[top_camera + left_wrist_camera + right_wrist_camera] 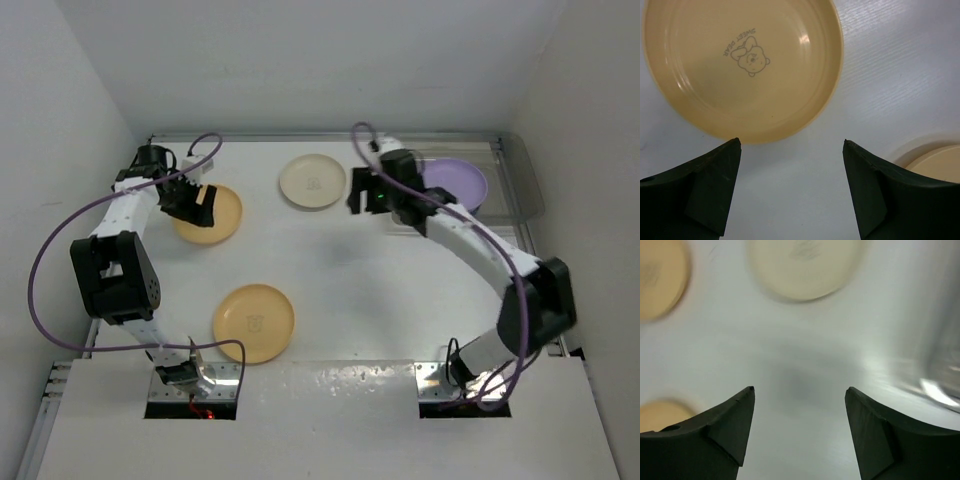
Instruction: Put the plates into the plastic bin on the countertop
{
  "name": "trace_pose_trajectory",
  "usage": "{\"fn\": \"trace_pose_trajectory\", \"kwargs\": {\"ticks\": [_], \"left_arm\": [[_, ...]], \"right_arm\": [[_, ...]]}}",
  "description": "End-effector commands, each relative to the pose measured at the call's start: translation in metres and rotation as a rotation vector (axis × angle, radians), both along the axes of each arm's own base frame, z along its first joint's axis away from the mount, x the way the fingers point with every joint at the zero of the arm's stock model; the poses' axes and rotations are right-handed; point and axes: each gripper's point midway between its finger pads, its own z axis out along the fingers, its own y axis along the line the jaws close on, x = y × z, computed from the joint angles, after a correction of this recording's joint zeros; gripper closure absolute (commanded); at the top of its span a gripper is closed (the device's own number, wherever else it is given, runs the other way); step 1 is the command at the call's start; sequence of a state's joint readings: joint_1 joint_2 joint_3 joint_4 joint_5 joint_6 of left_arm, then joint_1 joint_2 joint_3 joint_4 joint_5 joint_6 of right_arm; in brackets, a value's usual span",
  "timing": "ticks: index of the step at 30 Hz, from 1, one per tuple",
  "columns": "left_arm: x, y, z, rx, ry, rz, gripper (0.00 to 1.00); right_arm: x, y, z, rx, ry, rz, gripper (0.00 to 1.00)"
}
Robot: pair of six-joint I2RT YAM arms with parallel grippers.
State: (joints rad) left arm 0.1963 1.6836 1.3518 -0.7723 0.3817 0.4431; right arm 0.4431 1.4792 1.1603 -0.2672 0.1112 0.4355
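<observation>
Left hand (791, 150) is released, fingers spread wide with only bare bench (900, 75) between them. Just ahead of the tips lies the far yellow-orange plate (740, 65), its rim near them but apart. From above I see that plate sitting toward the far left corner, close to the left wall (60, 150), so room is tight on that side, while its right side faces open bench.

Right hand (799, 390) is released as well, nothing between its fingers. It hangs over bare bench between the cream plate (805, 265) and the clear bin (520, 185). The wrist view is blurred, and the bin's wall shows only as a streak at its right edge. The bin sits in the far right corner, near the right wall. The lavender plate (455, 183) lies inside it, near its middle, partly hidden by the arm.

The near yellow-orange plate (254, 322) lies alone close to the bench's near edge, well apart from the others. The middle of the bench is bare, open room for both arms.
</observation>
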Motion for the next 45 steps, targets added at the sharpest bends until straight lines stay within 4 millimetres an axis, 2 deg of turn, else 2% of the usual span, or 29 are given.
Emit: {"fn": "trace_pose_trajectory", "kwargs": {"ticks": [1, 2, 3, 4, 6, 7, 8, 12, 13, 15, 16, 20, 21, 24, 25, 27, 28, 29, 30, 32, 34, 35, 36, 37, 38, 40, 41, 43, 45], "left_arm": [[0.009, 0.02, 0.031, -0.001, -0.09, 0.113, 0.16], [0.008, 0.024, 0.035, -0.006, -0.097, 0.136, 0.16], [0.008, 0.036, 0.042, 0.0, -0.122, 0.165, 0.16], [0.004, 0.041, 0.037, -0.001, -0.109, 0.181, 0.16], [-0.006, 0.05, 0.035, -0.001, -0.103, 0.213, 0.16], [-0.01, 0.054, 0.036, 0.008, -0.106, 0.227, 0.16], [-0.014, 0.054, 0.035, 0.015, -0.105, 0.216, 0.16], [-0.032, 0.059, 0.023, 0.021, -0.079, 0.226, 0.16], [-0.033, 0.062, 0.023, 0.021, -0.079, 0.237, 0.16], [-0.036, 0.06, 0.025, 0.02, -0.089, 0.225, 0.16], [-0.038, 0.059, 0.022, 0.017, -0.079, 0.225, 0.16], [-0.039, 0.059, 0.026, 0.02, -0.091, 0.225, 0.16], [-0.039, 0.059, 0.029, 0.023, -0.099, 0.225, 0.16], [-0.039, 0.059, 0.029, 0.028, -0.102, 0.217, 0.16], [-0.039, 0.059, 0.029, 0.028, -0.102, 0.217, 0.16], [-0.037, 0.06, 0.032, 0.03, -0.11, 0.217, 0.16], [-0.037, 0.06, 0.032, 0.03, -0.11, 0.217, 0.16], [-0.037, 0.06, 0.032, 0.03, -0.11, 0.217, 0.16], [-0.037, 0.06, 0.032, 0.03, -0.11, 0.217, 0.16], [-0.035, 0.061, 0.035, 0.033, -0.119, 0.217, 0.16], [-0.035, 0.06, 0.032, 0.025, -0.108, 0.225, 0.16], [-0.035, 0.06, 0.032, 0.025, -0.108, 0.225, 0.16], [-0.034, 0.06, 0.029, 0.023, -0.1, 0.225, 0.16], [-0.032, 0.061, 0.032, 0.025, -0.108, 0.225, 0.16], [-0.032, 0.061, 0.029, 0.022, -0.098, 0.225, 0.16], [-0.032, 0.061, 0.026, 0.015, -0.087, 0.232, 0.16], [-0.03, 0.064, 0.026, 0.025, -0.086, 0.239, 0.16], [-0.028, 0.065, 0.026, 0.026, -0.086, 0.239, 0.16], [-0.026, 0.067, 0.025, 0.029, -0.08, 0.252, 0.16]], "right_arm": [[-0.048, 0.108, -0.063, 0.036, 0.215, 0.379, 0.29], [-0.063, 0.134, -0.066, 0.035, 0.226, 0.458, 0.29], [-0.065, 0.159, -0.051, 0.071, 0.205, 0.53, 0.28], [-0.091, 0.185, -0.083, 0.027, 0.275, 0.607, 0.28], [-0.105, 0.213, -0.09, 0.031, 0.288, 0.703, 0.28], [-0.123, 0.225, -0.107, 0.004, 0.32, 0.75, 0.28], [-0.138, 0.237, -0.11, -0.006, 0.32, 0.801, 0.28], [-0.172, 0.251, -0.152, -0.085, 0.377, 0.836, 0.37], [-0.173, 0.244, -0.166, -0.123, 0.391, 0.808, 0.44], [-0.179, 0.244, -0.178, -0.152, 0.392, 0.778, 0.55], [-0.172, 0.235, -0.185, -0.2, 0.373, 0.725, 0.69], [-0.162, 0.228, -0.173, -0.214, 0.318, 0.641, 1.0], [-0.158, 0.223, -0.172, -0.227, 0.303, 0.613, 1.0], [-0.14, 0.215, -0.136, -0.172, 0.229, 0.55, 1.0], [-0.118, 0.205, -0.112, -0.11, 0.203, 0.474, 1.0], [-0.099, 0.189, -0.081, -0.057, 0.162, 0.398, 1.0], [-0.069, 0.158, -0.059, -0.012, 0.144, 0.285, 1.0], [-0.056, 0.144, -0.04, 0.016, 0.113, 0.236, 1.0], [-0.021, 0.095, -0.034, 0.021, 0.114, 0.096, 1.0], [0.001, 0.056, -0.006, 0.048, 0.063, -0.018, 1.0], [0.036, -0.028, 0.009, 0.043, 0.038, -0.247, 1.0], [0.048, -0.069, 0.012, 0.049, 0.033, -0.359, 1.0], [0.054, -0.09, 0.013, 0.044, 0.027, -0.42, 1.0], [0.063, -0.127, 0.015, 0.047, 0.021, -0.514, 1.0], [0.07, -0.16, 0.003, 0.047, 0.047, -0.6, 1.0], [0.081, -0.188, 0.01, 0.06, 0.036, -0.667, 1.0], [0.08, -0.227, -0.017, 0.051, 0.115, -0.763, 1.0], [0.088, -0.251, -0.012, 0.083, 0.12, -0.816, 1.0], [0.088, -0.269, -0.033, 0.1, 0.186, -0.872, 1.0]]}}
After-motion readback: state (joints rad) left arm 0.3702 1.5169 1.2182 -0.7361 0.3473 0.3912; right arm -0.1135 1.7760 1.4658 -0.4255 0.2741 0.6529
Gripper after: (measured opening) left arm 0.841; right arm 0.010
